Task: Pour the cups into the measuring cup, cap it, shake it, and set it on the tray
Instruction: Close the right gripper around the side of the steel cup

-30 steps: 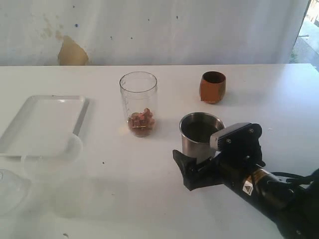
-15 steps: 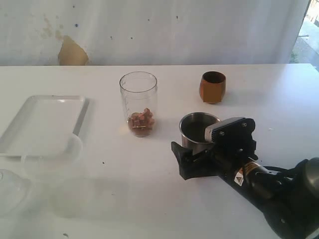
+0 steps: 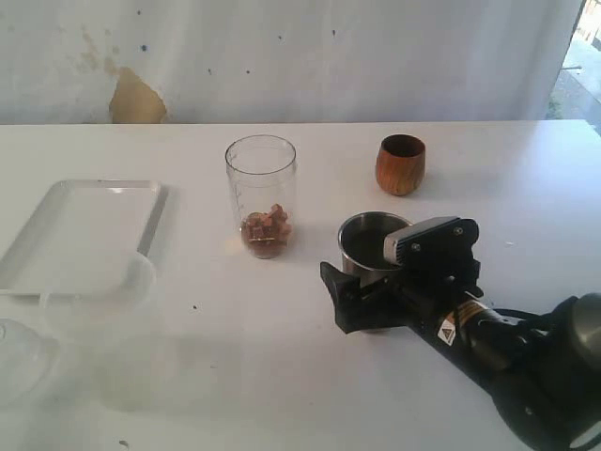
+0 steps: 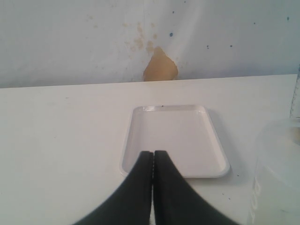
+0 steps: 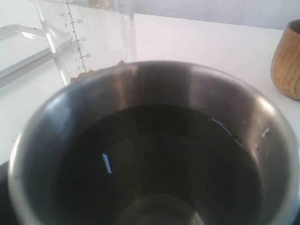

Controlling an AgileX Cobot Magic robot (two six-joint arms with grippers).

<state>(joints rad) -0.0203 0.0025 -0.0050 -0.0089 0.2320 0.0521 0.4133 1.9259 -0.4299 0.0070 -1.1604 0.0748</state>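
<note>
Right gripper (image 3: 366, 285) has its jaws spread wide either side of the tall shiny steel tumbler (image 3: 374, 237), which stands on the white table (image 3: 235, 366); contact unclear. Left gripper (image 4: 153, 157) is pinched closed and empty, near the flat white rectangular tray (image 4: 176, 136). Clear graduated plastic measuring cup (image 3: 261, 188), with reddish-brown chunks (image 3: 268, 230) inside, stands upright between tray and tumbler. Rounded brown wooden cup (image 3: 400, 164) sits behind the tumbler.

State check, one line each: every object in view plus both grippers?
measuring cup: upright, uncapped, reddish-brown bits at the bottom
steel tumbler: upright on the table, not lifted
wooden cup: upright, standing apart
tray: flat on the table, no cup on it
left gripper: shut, holding nothing
right gripper: open, jaws at the steel tumbler
</note>
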